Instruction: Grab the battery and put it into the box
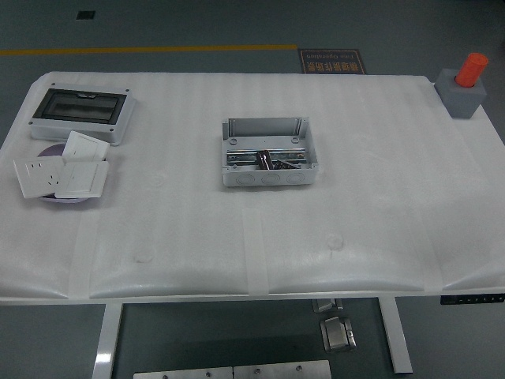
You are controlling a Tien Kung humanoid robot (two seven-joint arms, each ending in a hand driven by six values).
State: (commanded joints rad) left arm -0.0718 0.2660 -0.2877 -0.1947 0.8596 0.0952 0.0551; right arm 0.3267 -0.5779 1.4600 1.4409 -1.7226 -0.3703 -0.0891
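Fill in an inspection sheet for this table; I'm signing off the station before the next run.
Surface: white table covered with ribbed white padding, with taped seams.
Job's things: open grey box at centre; a dark cylindrical object, probably the battery, lies inside among metal parts.
Clutter: grey enclosure with a dark window far left; white socket plates stacked on a purple dish in front of it; grey block with an orange cylinder at the far right corner.
Hands: nothing seen; neither arm is in view.
Cables: nothing seen.
Surroundings: grey floor, a yellow floor line, a floor sign behind the table, metal parts on the floor under the near edge.
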